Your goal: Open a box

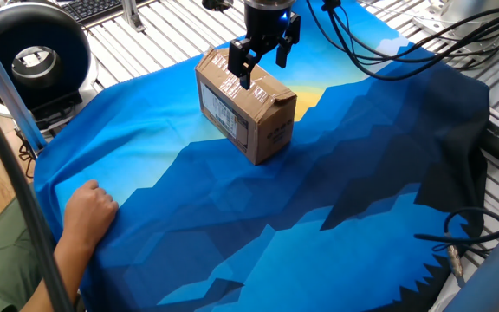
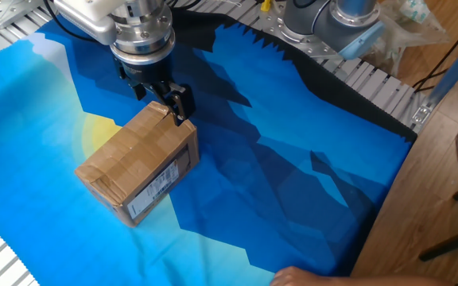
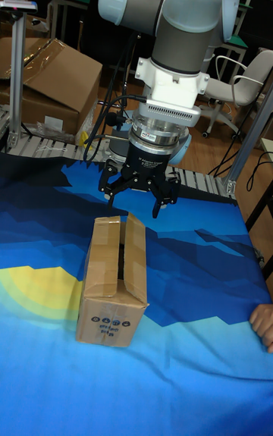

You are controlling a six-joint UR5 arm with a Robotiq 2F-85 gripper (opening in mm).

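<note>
Gripper (image 3: 133, 197): jaws spread wide, empty. Box (image 3: 114, 277): just beneath its fingertips, flaps slightly ajar, possibly untouched. Hazard: finger missing the seam shoves it across cloth (image 3: 189, 345) rather than lifting a flap.

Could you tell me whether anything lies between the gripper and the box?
Nothing visible does: the open black two-finger gripper hangs directly over one end of the small brown cardboard box, with no object between them.

Print on the box (image 2: 137, 163) is unreadably small, and the edge crops a hand (image 2: 294, 278)
</note>
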